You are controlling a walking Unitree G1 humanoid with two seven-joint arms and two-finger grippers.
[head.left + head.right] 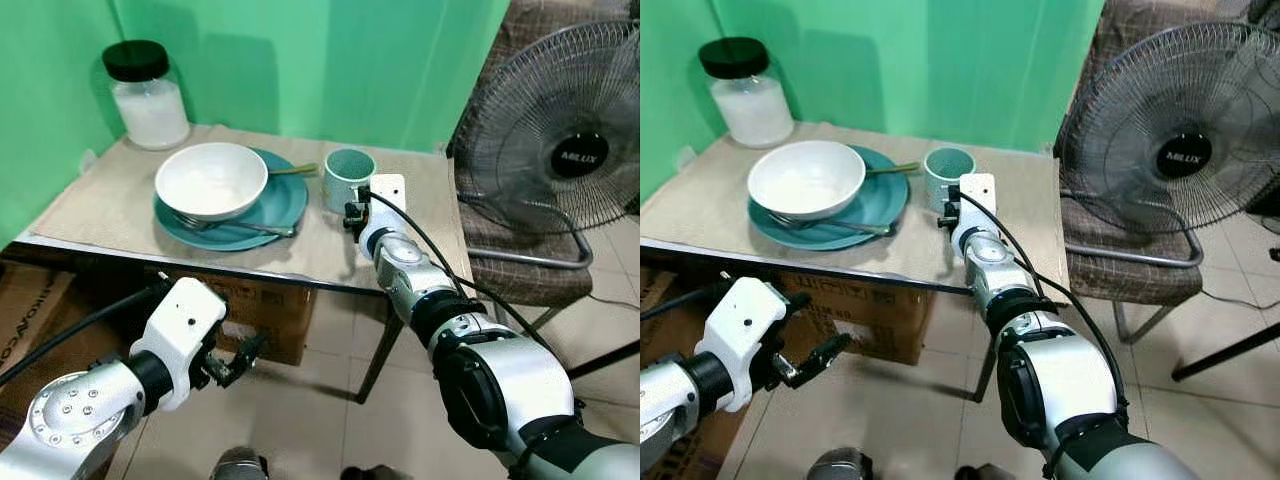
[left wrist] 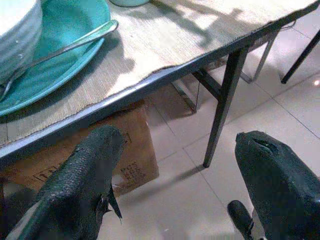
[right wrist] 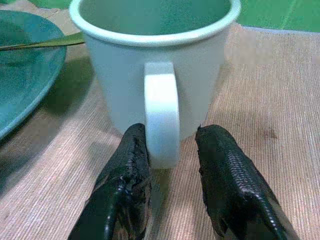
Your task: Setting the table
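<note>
At frame centre, the right gripper straddles the mug handle, fingers slightly apart; the left gripper gapes in front of the table.

Bright, even light; soft shadows; wrist views slightly blurred.

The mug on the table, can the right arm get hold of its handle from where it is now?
Probably yes. The right end effector is already at the mug, its fingers open on either side of the handle. It looks ready to close on it.
</note>
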